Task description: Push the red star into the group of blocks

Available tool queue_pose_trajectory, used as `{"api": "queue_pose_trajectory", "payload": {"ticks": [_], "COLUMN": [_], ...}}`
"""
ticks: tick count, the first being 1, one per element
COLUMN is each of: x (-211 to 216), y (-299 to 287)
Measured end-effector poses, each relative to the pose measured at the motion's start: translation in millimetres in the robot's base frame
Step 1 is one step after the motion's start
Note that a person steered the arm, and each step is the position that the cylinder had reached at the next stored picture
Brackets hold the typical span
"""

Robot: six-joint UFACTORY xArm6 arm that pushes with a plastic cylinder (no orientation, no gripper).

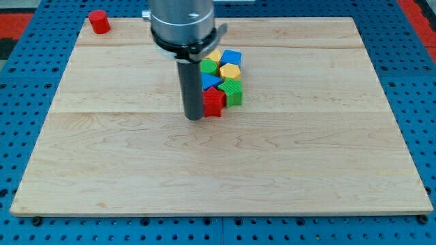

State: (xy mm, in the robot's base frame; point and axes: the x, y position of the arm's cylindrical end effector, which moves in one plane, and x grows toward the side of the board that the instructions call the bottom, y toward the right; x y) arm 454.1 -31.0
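Note:
The red star [214,103] lies just above the board's middle, touching the bottom of the group of blocks. My tip [194,117] rests on the board right at the star's left side. The group stands above the star: a green block [233,92] to its right, a blue block [210,82], a yellow block [229,71], a green block [208,67], a blue block [232,57] and a yellow block [215,55] at the top. The rod and arm hide the group's left edge.
A red cylinder [99,22] stands alone at the board's top left corner. The wooden board [218,163] lies on a blue perforated table [20,136].

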Motion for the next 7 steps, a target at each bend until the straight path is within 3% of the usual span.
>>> {"api": "queue_pose_trajectory", "payload": {"ticks": [3, 5, 7], "x": [32, -14, -8], "y": [31, 49, 16]}}
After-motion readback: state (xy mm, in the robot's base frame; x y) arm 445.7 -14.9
